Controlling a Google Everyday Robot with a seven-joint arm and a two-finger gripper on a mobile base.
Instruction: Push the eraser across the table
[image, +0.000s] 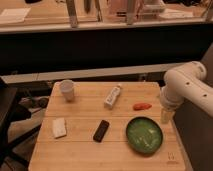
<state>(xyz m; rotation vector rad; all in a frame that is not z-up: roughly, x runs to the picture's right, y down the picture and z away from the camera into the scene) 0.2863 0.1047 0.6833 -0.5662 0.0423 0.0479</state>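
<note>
Reaching in from the right side of the view, the robot's white arm (187, 87) bends at a thick rounded joint and turns downward, ending in the hand (166, 116) at the right edge of the table (80, 150). The hand hangs high, pointing down, just beside the table's right border and level with the gap between a small orange-red object (142, 106) and the green plate (144, 134). It appears as a pale, narrow shape below the arm's wrist; I cannot tell whether it is open or closed, and nothing is seen held in it.

The eraser (101, 130) lies flat on the table near the middle, a little toward the front edge, with its long side tilted so that the far end leans right. It is well apart from the hand, with the green plate lying between them on the right. To the eraser's left sits a white block (59, 127), near the left edge. Farther back stand a pale cup (67, 90) at the left rear and a white tube (113, 96) lying at a slant near the middle rear. The orange-red object rests to the right of the tube, near the hand but not touching it.
</note>
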